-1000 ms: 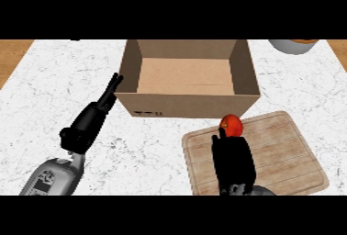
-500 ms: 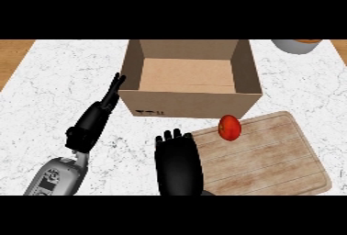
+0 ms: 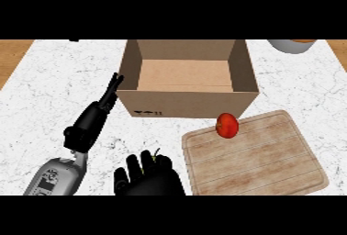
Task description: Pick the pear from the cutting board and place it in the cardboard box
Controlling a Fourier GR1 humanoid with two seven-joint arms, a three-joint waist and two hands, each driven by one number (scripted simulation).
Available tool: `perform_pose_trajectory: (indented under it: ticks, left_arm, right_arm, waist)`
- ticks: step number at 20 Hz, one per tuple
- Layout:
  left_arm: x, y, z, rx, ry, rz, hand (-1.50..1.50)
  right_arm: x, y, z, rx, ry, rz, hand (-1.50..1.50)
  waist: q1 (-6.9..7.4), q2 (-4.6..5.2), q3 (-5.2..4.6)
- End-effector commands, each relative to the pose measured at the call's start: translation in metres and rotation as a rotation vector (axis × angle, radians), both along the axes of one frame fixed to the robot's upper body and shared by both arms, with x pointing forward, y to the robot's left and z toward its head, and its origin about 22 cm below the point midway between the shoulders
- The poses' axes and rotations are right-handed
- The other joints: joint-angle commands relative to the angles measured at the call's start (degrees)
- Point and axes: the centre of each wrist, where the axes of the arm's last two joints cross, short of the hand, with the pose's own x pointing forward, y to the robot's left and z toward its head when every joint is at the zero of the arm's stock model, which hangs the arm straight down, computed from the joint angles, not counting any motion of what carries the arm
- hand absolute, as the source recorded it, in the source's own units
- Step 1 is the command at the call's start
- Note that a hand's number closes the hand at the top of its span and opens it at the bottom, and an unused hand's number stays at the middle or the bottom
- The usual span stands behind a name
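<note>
Your right hand [image 3: 150, 178], fingers curled around the pear, sits nearest the red fruit, which lies ahead and to its right.

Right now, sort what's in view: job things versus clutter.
Job:
pear, yellow-green, in the right hand
board
box, open
right hand, closed around the pear, left of the board
left hand, straight fingers beside the box

Just lying about:
red fruit, on the board's far-left corner
bowl, top right, cut off by the edge
</note>
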Motion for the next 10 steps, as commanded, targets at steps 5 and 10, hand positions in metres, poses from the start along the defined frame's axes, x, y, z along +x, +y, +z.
perform_pose_trajectory:
  ticks: [5, 10]
  left_arm:
    - [-0.004, -0.001, 0.001, 0.021, 0.040, -0.009, 0.00]
    - [-0.003, 0.012, -0.006, 0.015, 0.078, -0.004, 0.00]
  right_arm:
    - [-0.019, -0.014, 0.048, 0.202, -0.018, -0.131, 1.50]
    - [0.012, -0.013, 0.076, 0.224, -0.076, -0.208, 1.50]
  waist:
    - [-0.49, -0.02, -0.17]
    - [-0.50, 0.24, -0.20]
